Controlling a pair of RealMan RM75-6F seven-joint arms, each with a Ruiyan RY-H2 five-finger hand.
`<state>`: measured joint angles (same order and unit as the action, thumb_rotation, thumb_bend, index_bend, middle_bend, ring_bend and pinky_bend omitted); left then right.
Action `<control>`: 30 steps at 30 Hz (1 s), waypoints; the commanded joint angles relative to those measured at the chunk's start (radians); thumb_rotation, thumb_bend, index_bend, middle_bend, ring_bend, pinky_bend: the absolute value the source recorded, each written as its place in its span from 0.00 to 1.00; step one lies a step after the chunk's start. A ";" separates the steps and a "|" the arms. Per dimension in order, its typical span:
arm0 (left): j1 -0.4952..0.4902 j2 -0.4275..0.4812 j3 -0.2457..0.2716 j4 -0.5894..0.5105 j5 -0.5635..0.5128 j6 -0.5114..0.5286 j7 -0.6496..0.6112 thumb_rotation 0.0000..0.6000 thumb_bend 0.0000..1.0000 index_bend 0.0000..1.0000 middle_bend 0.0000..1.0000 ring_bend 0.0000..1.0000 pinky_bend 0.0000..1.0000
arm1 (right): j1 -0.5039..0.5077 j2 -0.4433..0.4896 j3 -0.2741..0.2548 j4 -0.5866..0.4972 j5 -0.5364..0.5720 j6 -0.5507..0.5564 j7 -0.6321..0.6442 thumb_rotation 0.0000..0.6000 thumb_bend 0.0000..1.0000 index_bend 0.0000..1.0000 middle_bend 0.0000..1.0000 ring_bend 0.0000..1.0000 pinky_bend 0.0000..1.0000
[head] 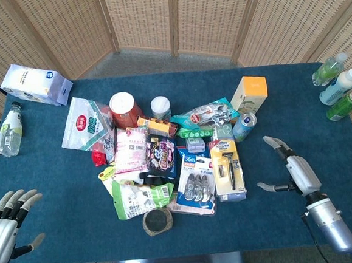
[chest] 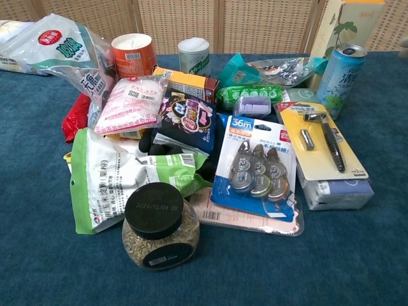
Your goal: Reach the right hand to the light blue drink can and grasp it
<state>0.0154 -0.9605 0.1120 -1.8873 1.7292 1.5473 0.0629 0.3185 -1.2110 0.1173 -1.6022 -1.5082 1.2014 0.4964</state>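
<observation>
The light blue drink can (head: 244, 126) stands upright at the right edge of the pile, in front of the orange-topped carton (head: 249, 93); the chest view shows the can (chest: 340, 80) at the upper right. My right hand (head: 292, 170) is open over the blue table, turned on edge with fingers pointing toward the can, well under a hand's length short of it. My left hand (head: 7, 221) is open at the front left corner, holding nothing. Only a fingertip of my right hand shows in the chest view.
A razor pack (head: 229, 167) lies just left of my right hand. Snack bags, a white-lidded red tub (head: 123, 108) and a dark-lidded jar (chest: 159, 226) crowd the middle. Three green and white bottles (head: 340, 87) stand at the right edge, a water bottle (head: 9, 129) at the left.
</observation>
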 commanded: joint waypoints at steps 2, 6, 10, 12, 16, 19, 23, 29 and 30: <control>0.006 0.002 0.004 -0.011 0.009 0.006 0.017 1.00 0.26 0.17 0.18 0.11 0.00 | 0.065 -0.012 0.031 0.062 0.002 -0.063 0.107 0.85 0.08 0.02 0.05 0.00 0.14; 0.011 0.007 0.008 -0.028 0.018 0.009 0.035 1.00 0.26 0.16 0.18 0.11 0.00 | 0.099 -0.025 0.044 0.117 0.013 -0.098 0.173 0.85 0.07 0.02 0.05 0.00 0.14; 0.014 0.014 0.007 -0.048 0.020 0.011 0.056 1.00 0.26 0.16 0.18 0.11 0.00 | 0.127 -0.032 0.053 0.166 0.021 -0.121 0.221 0.85 0.08 0.02 0.05 0.00 0.14; 0.016 0.014 0.006 -0.057 0.022 0.012 0.067 1.00 0.26 0.16 0.18 0.11 0.00 | 0.140 -0.031 0.056 0.182 0.022 -0.134 0.247 0.85 0.08 0.02 0.05 0.00 0.15; 0.020 0.009 0.006 -0.073 0.024 0.012 0.099 1.00 0.26 0.17 0.18 0.11 0.00 | 0.167 -0.031 0.062 0.227 0.025 -0.160 0.296 0.84 0.08 0.02 0.05 0.00 0.14; 0.023 0.005 0.004 -0.087 0.024 0.011 0.125 1.00 0.26 0.16 0.18 0.11 0.00 | 0.183 -0.033 0.063 0.261 0.030 -0.177 0.323 0.84 0.08 0.02 0.05 0.00 0.14; 0.026 0.003 0.004 -0.104 0.029 0.011 0.148 1.00 0.26 0.17 0.18 0.11 0.00 | 0.200 -0.040 0.060 0.303 0.029 -0.194 0.367 0.85 0.08 0.02 0.05 0.00 0.14; 0.031 0.002 0.009 -0.126 0.034 0.003 0.178 1.00 0.26 0.16 0.18 0.11 0.00 | 0.232 -0.065 0.052 0.382 0.028 -0.227 0.422 0.84 0.08 0.02 0.05 0.00 0.14; 0.032 0.003 0.010 -0.129 0.035 0.002 0.182 1.00 0.26 0.16 0.18 0.11 0.00 | 0.236 -0.068 0.050 0.393 0.027 -0.232 0.433 0.85 0.08 0.02 0.05 0.00 0.14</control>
<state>0.0462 -0.9583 0.1207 -2.0144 1.7631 1.5508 0.2430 0.5451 -1.2709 0.1711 -1.2252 -1.4808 0.9794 0.9131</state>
